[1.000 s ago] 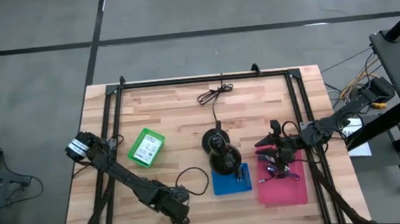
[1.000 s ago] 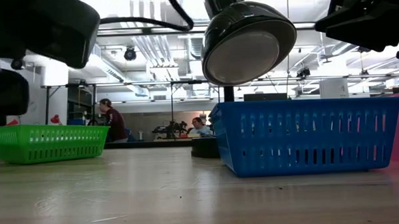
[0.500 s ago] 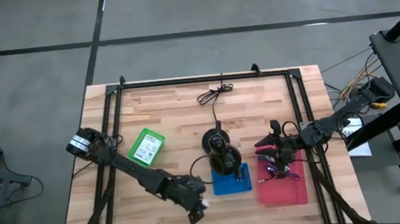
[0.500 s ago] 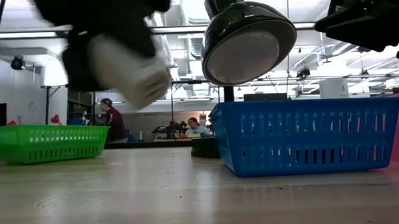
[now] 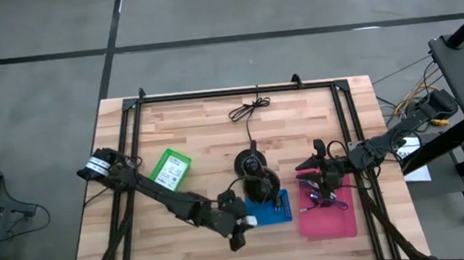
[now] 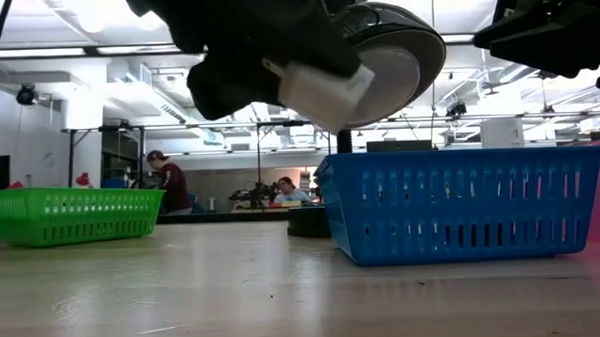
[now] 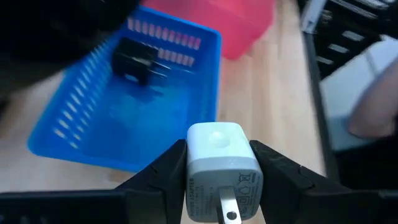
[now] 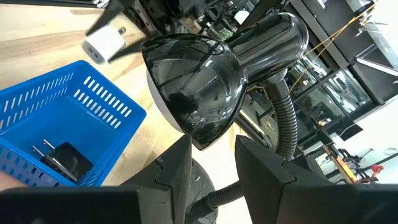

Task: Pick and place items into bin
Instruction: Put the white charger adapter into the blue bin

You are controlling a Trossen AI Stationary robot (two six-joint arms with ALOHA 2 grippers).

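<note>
My left gripper (image 5: 241,228) is shut on a small white wall charger (image 7: 217,158), hovering just off the near left corner of the blue bin (image 5: 280,212). A black plug adapter (image 7: 134,60) lies inside that bin. In the low view the charger (image 6: 322,88) hangs high above the table. My right gripper (image 5: 310,170) is open and holds nothing; it hovers over the pink bin (image 5: 334,220), where small purple and dark oddments (image 5: 323,193) lie. My left gripper pinches the white charger by its two opposite side faces (image 7: 191,163), one finger on each side. The charger's metal prongs (image 7: 227,208) point back toward the wrist and its rounded end points away. It is lifted clear of the table.
A black desk lamp (image 5: 257,180) stands right behind the blue bin, its shade (image 8: 189,93) above the bin's far side. A green bin (image 5: 171,170) sits to the left. A black cord (image 5: 248,110) runs to the far edge.
My left gripper has swung from near the table's near edge toward the right and a little farther in, up to the blue bin's near left corner, carrying the white charger above the table. The right arm has kept still.
</note>
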